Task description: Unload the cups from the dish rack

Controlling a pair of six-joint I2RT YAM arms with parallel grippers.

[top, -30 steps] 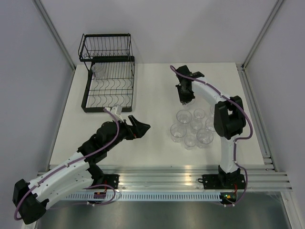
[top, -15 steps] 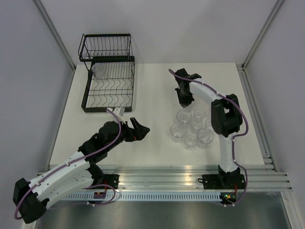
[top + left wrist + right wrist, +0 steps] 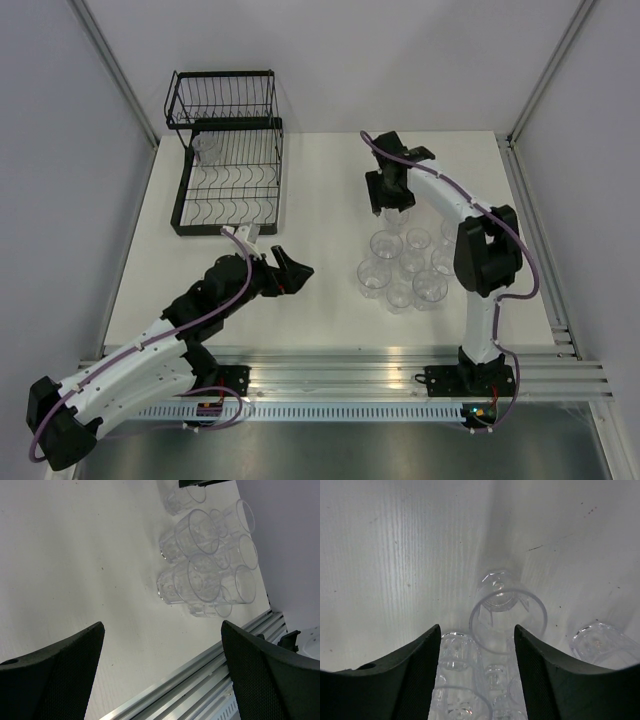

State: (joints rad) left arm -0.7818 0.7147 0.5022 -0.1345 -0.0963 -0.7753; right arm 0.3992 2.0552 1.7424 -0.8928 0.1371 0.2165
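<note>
From where I stand nothing can be read: no lettering, label, brand or number shows on the cups [image 3: 400, 268], the dish rack [image 3: 228, 175] or the metal rail [image 3: 340, 372] along the lower edge of the frame

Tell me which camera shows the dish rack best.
Top external: the whole dish rack sits far left, both tiers visible. Neither wrist view shows it; both face the clustered cups.

Cups [image 3: 411, 266] partly hidden behind right arm [image 3: 487, 255]; rack cup [image 3: 205, 147] faint.
</note>
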